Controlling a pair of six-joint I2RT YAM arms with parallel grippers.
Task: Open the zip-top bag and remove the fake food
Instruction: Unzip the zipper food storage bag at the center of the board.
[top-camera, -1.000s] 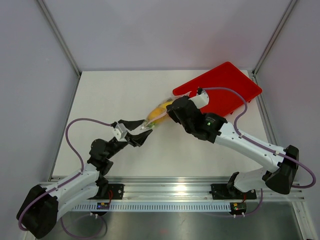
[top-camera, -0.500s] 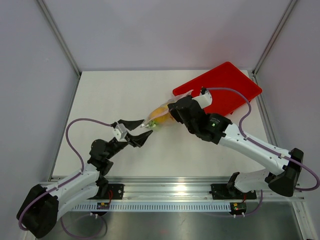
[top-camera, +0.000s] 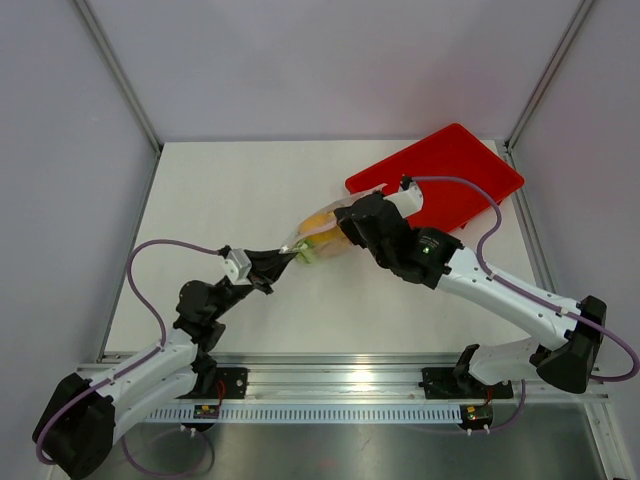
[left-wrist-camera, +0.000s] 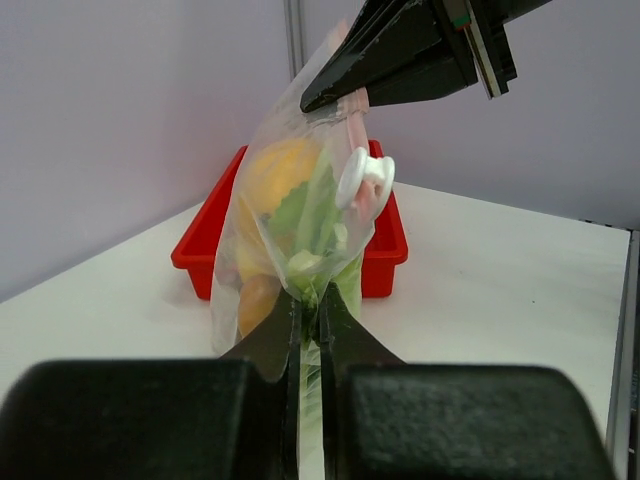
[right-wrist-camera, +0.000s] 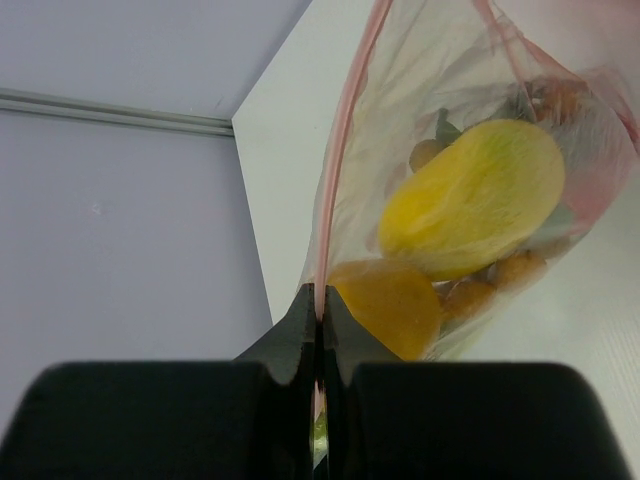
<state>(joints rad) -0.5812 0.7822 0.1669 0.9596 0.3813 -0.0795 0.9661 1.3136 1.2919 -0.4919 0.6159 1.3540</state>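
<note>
White counter fills the overhead view, grey walls on three sides, with a red tray at the far right corner. The zip-top bag is strung between my two jaws near the middle, just off the tray's near left corner. Bare counter lies wide to the left and toward me.

From my left wrist, my left jaws are pressed together on the bag's lower edge, film pinched between them. Inside sit a yellow-orange piece and green leafy food. My right jaws clamp its top, beside a white pull ring. The tray stands behind.

From my right wrist, my right jaws are closed on the pink zip strip. The bag holds a yellow piece, an orange piece and small tan balls.
</note>
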